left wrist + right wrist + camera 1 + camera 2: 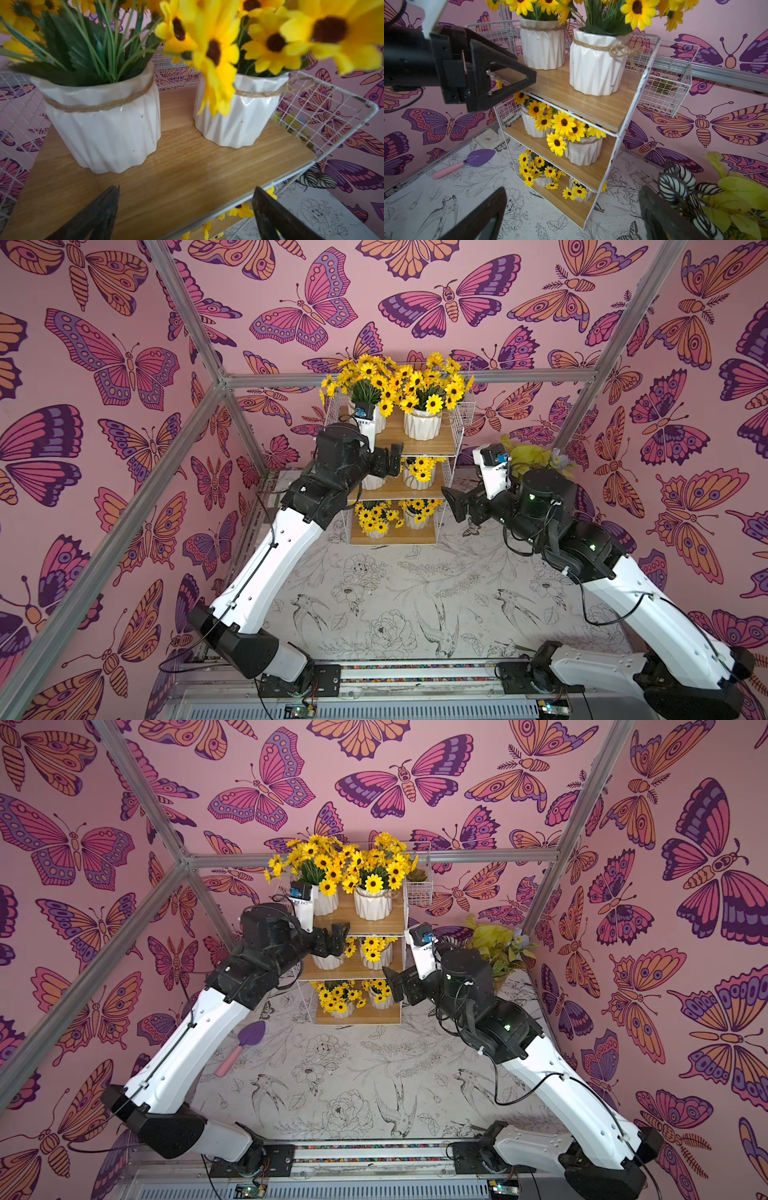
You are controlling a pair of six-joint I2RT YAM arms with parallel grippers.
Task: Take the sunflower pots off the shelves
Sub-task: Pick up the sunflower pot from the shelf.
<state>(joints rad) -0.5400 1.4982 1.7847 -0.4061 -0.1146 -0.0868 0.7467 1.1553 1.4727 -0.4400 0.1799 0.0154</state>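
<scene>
The shelves (419, 444) stand at the back of the table (395, 593), with lots of bare table in front. Six sunflower pots (422, 425) sit on them — two on each of three boards. The left gripper (187, 193) is spread wide and empty at the front edge of the top board, near the two top pots. The right gripper (572, 192) is spread wide and empty too, just beside the shelves. One leafy plant (726, 197) crowds the right arm, one wire basket (419, 890) hangs on the shelves' right side, and one purple trowel (245, 1044) lies by the left arm.
</scene>
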